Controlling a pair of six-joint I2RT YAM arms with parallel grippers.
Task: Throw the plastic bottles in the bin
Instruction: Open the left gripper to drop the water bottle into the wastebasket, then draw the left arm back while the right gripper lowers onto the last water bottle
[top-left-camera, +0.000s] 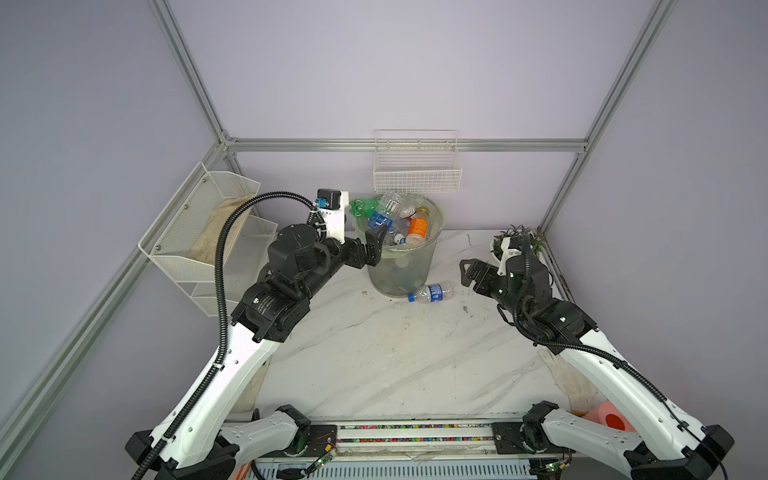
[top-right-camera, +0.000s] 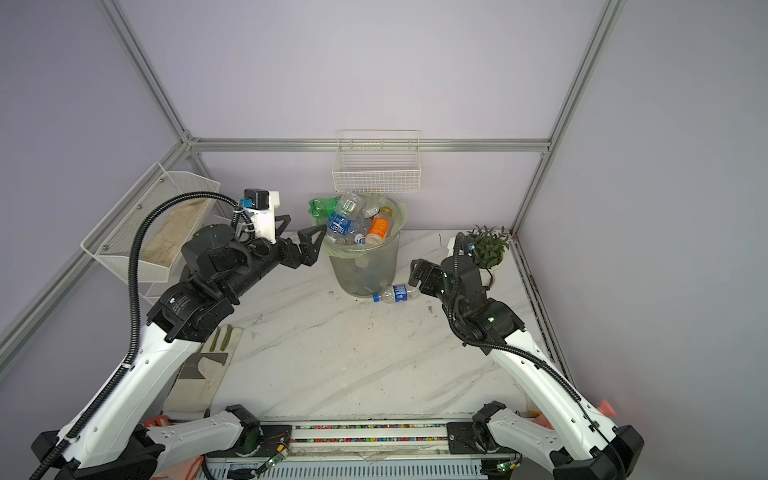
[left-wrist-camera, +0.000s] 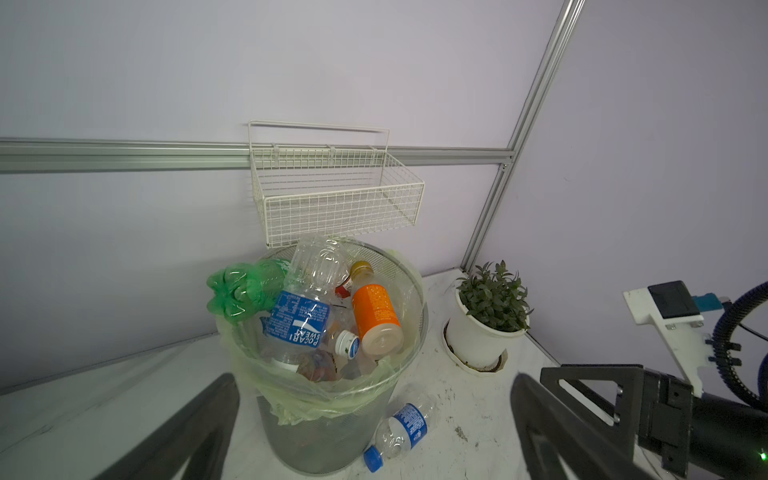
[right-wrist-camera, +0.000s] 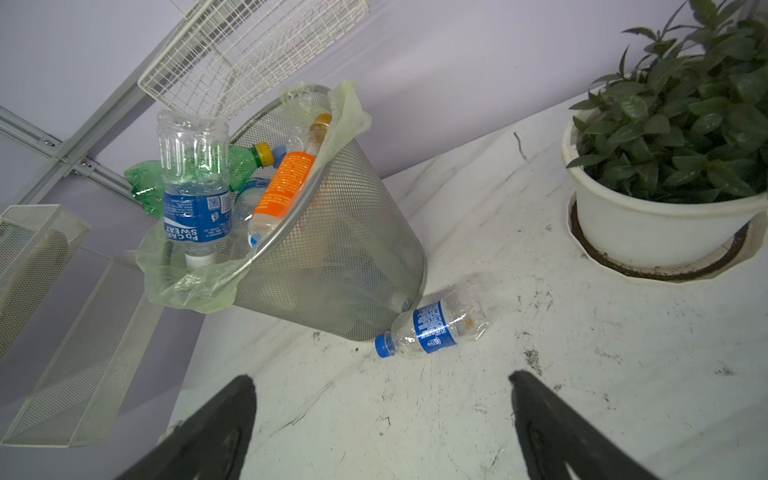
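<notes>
Above the white marble tabletop (top-left-camera: 374, 353), the left gripper (top-right-camera: 306, 222) is spread wide and empty beside the grey wire-mesh bin (top-left-camera: 399, 270)'s rim; the right gripper (top-left-camera: 463, 272) likewise, to the bin's right.

Grey mesh is shown on the bin (top-left-camera: 411, 270), lined by a pale green bag (left-wrist-camera: 316, 399). The clear blue-labelled bottle (top-left-camera: 432, 293) is capped blue — the orange-labelled bottle (top-left-camera: 417, 227) is pale-bodied, the green bottle (top-left-camera: 363, 206) tinted throughout. The table (top-left-camera: 374, 353) is grey-veined white marble.

Mesh bin (top-left-camera: 401, 270) heaped with bottles (top-left-camera: 392, 222), blue-labelled bottle (top-left-camera: 432, 292) lying beside
</notes>
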